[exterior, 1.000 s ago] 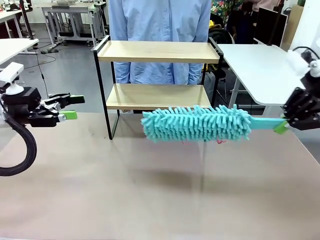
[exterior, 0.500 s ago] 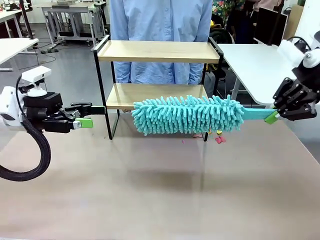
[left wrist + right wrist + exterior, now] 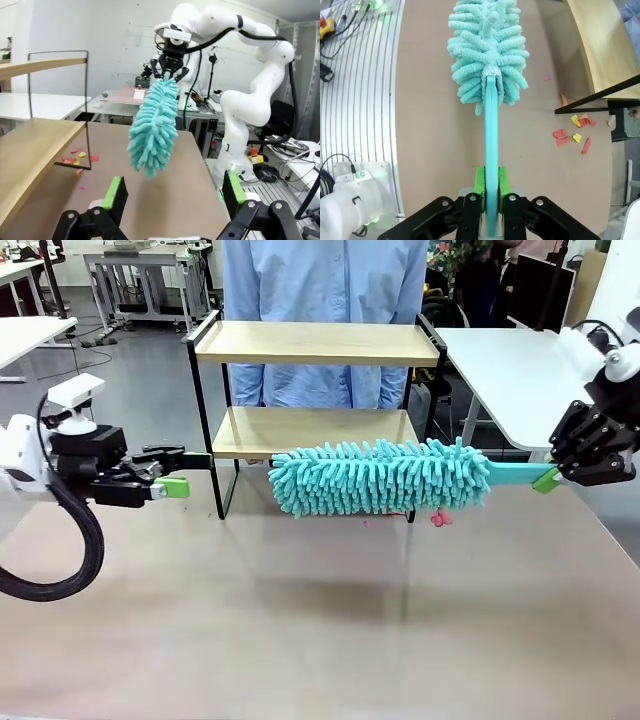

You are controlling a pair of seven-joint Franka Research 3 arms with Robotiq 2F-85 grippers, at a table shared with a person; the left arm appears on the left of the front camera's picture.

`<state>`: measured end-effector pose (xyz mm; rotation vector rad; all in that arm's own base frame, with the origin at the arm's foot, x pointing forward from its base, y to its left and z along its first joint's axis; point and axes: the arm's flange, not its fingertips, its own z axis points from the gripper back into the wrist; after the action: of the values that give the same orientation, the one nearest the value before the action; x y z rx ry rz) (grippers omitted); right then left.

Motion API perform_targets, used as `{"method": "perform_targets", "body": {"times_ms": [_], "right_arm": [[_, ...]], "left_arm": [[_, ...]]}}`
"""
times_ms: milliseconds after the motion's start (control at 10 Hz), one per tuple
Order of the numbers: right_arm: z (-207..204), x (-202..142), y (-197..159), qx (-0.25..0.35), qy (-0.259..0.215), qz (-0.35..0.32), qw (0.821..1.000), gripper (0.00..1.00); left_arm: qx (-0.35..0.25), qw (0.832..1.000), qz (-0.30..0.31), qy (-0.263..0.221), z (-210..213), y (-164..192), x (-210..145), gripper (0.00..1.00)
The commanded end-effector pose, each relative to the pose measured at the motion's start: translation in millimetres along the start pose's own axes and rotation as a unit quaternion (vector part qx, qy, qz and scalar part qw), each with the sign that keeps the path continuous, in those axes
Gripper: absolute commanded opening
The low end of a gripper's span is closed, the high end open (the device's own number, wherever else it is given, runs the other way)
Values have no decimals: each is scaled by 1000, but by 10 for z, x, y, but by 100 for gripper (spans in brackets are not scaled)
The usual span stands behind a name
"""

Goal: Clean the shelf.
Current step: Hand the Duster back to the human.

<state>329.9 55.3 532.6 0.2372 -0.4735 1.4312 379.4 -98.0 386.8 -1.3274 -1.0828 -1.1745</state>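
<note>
The shelf (image 3: 315,343) stands at the table's far side, two light wooden boards in a black frame. In front of its lower board (image 3: 315,430) a fluffy teal duster (image 3: 380,478) hangs level above the table. My right gripper (image 3: 548,478) is shut on the duster's flat teal handle (image 3: 491,150), which sits between the green pads (image 3: 480,181). My left gripper (image 3: 175,472) is open and holds nothing, just left of the shelf's left leg. In the left wrist view the boards (image 3: 35,145) lie to the left of the open fingers (image 3: 114,192).
Small red, pink and yellow paper scraps (image 3: 572,135) lie on the brown table by the shelf's right leg (image 3: 437,520). A person in a light blue shirt (image 3: 320,280) stands behind the shelf. A white table (image 3: 510,370) sits at the back right.
My left gripper has moved right, up to the shelf's left leg. The right gripper has hardly moved and still holds the duster in front of the lower board; paper scraps now lie on the table.
</note>
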Motion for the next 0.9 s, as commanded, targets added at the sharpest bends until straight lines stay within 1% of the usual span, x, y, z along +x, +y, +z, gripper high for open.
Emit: {"method": "perform_targets", "body": {"times_ms": [0, 100, 200, 300, 400, 600, 800], "right_arm": [[-1, -7, 14, 3, -17, 2, 1000, 13], [-1, -7, 14, 3, -17, 2, 1000, 13], [-1, -7, 14, 3, -17, 2, 1000, 13], [-1, -7, 14, 3, -17, 2, 1000, 13], [-1, -7, 14, 3, -17, 2, 1000, 13], [-1, -7, 14, 3, -17, 2, 1000, 13], [-1, -7, 14, 3, -17, 2, 1000, 13]], "left_arm": [[-27, 999, -22, -13, -175, 294, -155, 100], [-24, 999, -25, -15, -263, 386, -227, 100], [-35, 999, -28, -28, -391, 458, -281, 100], [-28, 998, -35, -35, -500, 517, -310, 100], [0, 999, -43, -29, -609, 600, -350, 100], [-12, 998, -29, -62, -819, 718, -365, 100], [-48, 996, -20, -72, -989, 690, -269, 100]]}}
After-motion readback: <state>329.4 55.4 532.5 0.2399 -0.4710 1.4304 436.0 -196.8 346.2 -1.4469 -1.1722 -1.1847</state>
